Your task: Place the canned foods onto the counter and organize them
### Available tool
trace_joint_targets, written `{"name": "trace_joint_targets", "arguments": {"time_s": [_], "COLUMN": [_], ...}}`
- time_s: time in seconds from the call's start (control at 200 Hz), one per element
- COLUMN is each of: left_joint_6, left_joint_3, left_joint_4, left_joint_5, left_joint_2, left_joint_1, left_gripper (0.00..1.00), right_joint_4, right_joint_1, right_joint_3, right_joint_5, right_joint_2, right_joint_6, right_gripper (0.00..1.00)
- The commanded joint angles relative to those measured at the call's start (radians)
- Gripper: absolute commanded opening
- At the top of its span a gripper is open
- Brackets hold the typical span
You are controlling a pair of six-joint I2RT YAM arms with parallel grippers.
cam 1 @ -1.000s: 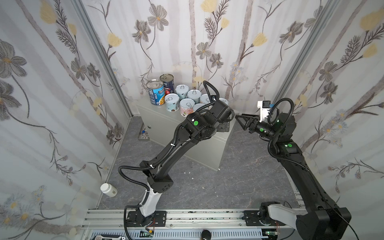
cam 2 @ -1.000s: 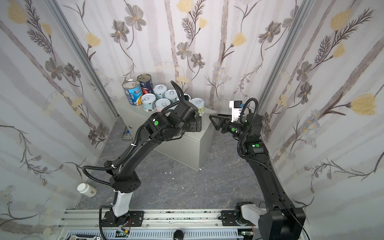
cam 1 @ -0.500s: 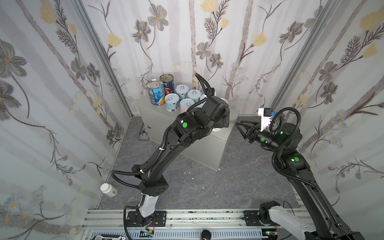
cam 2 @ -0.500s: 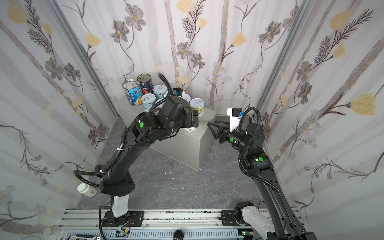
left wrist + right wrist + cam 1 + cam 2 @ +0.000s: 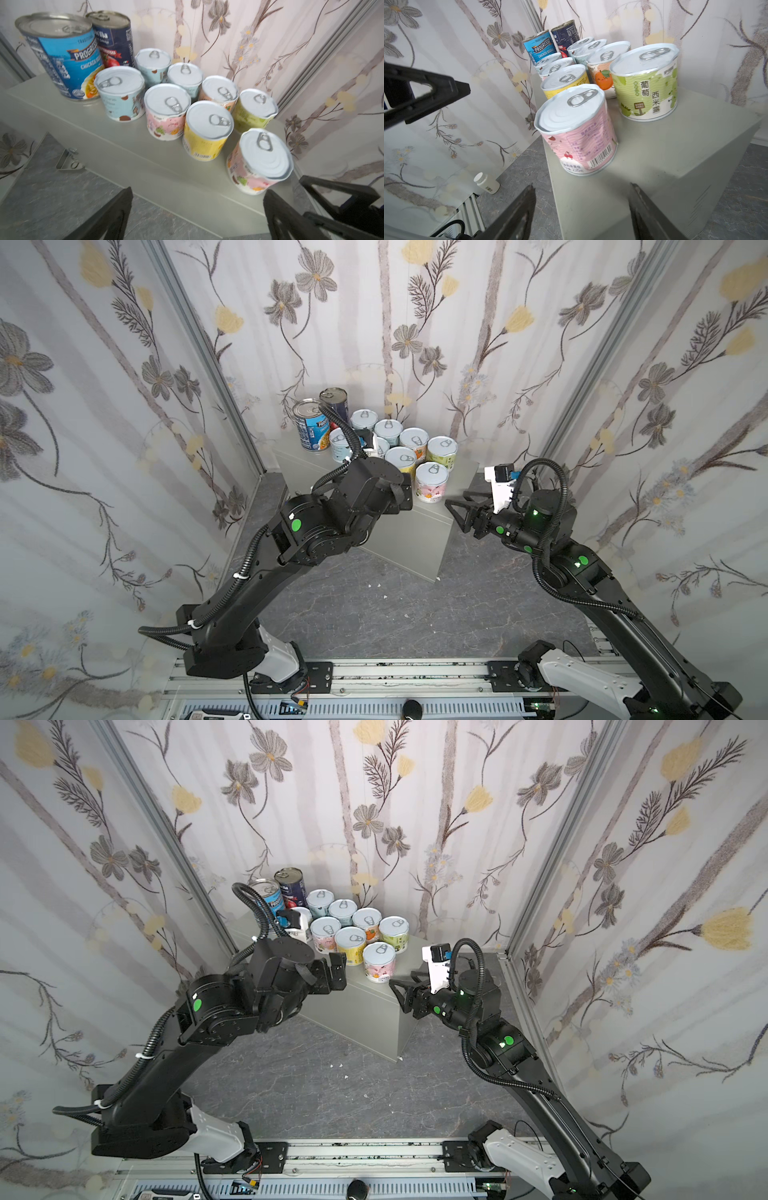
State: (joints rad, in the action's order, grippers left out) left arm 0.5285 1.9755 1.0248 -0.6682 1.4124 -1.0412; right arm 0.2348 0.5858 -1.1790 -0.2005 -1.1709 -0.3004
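- The tall can with the blue label (image 5: pixel 62 56) has a shiny bare steel lid and a glossy paper wrap; the navy-and-red tall can (image 5: pixel 114 39) looks the same.
- The short pastel cans (image 5: pixel 577 133) have pale matt pull-tab lids and wrinkled paper labels.
- The light-grey metal cabinet (image 5: pixel 675 145) is smooth, with a matt painted coat.
- The dark grey marbled floor (image 5: pixel 374 614), lower middle of a top view, is smooth with a faint sheen.
- The floral wall covering (image 5: pixel 457 323) looks matt; cloth or paper, I cannot tell.
- The small white bottle (image 5: pixel 486 184) is plain plastic.
- The right gripper (image 5: pixel 581 187) has matt black jaws.
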Motion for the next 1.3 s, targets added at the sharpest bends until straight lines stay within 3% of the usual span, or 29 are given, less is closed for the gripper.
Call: {"name": "trace_joint_targets", "arguments": {"time_s": [0.0, 0.12, 0.28, 0.814, 1.064, 1.139, 1.294], "left_joint_6": [0.078, 0.127, 0.166, 0.187, 0.181, 0.163, 0.033], "left_joint_3": [-0.193, -0.380, -0.542, -0.751, -0.857, -0.917, -1.079], "left_joint_4": [-0.121, -0.163, -0.196, -0.212, -0.264, -0.318, -0.515], "left_joint_5": [-0.051, -0.050, -0.045, -0.002, -0.054, -0.085, -0.095], "left_joint_2": [-0.111, -0.198, -0.271, -0.378, -0.465, -0.516, -0.628], "left_joint_1": [0.001, 0.007, 0.013, 0.102, 0.209, 0.254, 0.342], "left_gripper": [1.00, 1.00, 1.00, 1.00, 1.00, 1.00, 1.00], "right_joint_4": [0.016, 0.033, 0.040, 0.044, 0.009, -0.002, -0.003], "right_joint_1": [0.036, 0.067, 0.074, 0.087, 0.096, 0.094, 0.080], "right_joint_3": [-0.037, -0.081, -0.123, -0.188, -0.156, -0.107, 0.050], "right_joint_5": [0.128, 0.187, 0.213, 0.247, 0.221, 0.257, 0.372], "right_joint_2": [-0.035, -0.093, -0.148, -0.219, -0.096, -0.022, 0.123], "right_joint_6": [0.033, 0.042, 0.038, 0.047, 0.043, 0.045, 0.066], "right_gripper": [0.75, 0.81, 0.79, 0.81, 0.94, 0.99, 1.00]}}
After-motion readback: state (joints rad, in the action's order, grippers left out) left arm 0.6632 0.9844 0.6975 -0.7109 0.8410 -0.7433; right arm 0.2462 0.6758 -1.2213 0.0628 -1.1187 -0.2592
